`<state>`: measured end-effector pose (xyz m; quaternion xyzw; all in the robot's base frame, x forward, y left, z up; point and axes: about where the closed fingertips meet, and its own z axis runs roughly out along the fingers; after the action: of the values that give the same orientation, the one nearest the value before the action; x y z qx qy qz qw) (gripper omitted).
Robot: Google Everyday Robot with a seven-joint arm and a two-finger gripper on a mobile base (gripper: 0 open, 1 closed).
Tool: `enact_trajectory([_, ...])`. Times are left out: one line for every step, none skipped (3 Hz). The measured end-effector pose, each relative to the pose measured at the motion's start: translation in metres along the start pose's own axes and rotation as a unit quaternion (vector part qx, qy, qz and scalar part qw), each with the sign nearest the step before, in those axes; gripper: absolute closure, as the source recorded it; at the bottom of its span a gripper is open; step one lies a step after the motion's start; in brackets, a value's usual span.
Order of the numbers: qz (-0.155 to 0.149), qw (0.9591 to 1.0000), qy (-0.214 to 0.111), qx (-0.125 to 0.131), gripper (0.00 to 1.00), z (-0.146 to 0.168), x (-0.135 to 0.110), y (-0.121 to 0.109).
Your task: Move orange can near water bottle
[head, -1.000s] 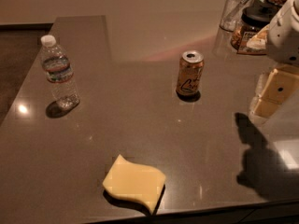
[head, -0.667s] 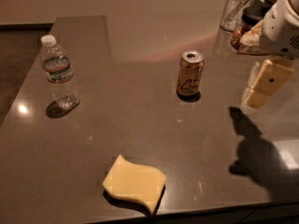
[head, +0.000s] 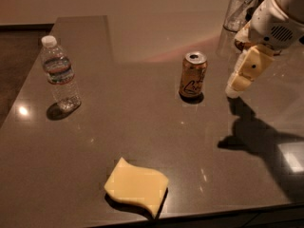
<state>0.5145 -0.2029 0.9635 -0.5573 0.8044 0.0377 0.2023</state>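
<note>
The can (head: pixel 193 75) stands upright on the dark table (head: pixel 142 127), at about 1 o'clock from the table's middle. Its silver top faces up and its dark lettering is too blurred to read. The bottle (head: pixel 59 74) stands upright at about 10 o'clock, near the left edge and well apart from the can (bare tabletop lies between them). Its white cap shows clearly, while its clear body half melts into the reflections.

The gripper (head: pixel 233 89) hangs at the can's 3 o'clock, near it but not touching, its pale yellow tip pointing down and slightly toward the can well above the table. Only one yellow slab of it shows from this side, so whether its grip is spread or closed cannot be told. The white arm (head: pixel 280 13) above it is cut off by the top and right edges, and its shadow falls across the table at 4 o'clock.

A glass (head: pixel 241 4) stands at the far right, its right side hidden behind the arm. A yellow sponge (head: pixel 137 185) lies at 6 o'clock, near the front edge.
</note>
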Motion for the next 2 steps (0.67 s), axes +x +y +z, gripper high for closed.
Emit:
enact_trajectory([0.039, 0.9986, -0.034, -0.013, 0.0, 0.028, -0.013, -0.021])
enact_trajectory([0.053, 0.9971, -0.052, -0.017, 0.0, 0.042, -0.024, -0.03])
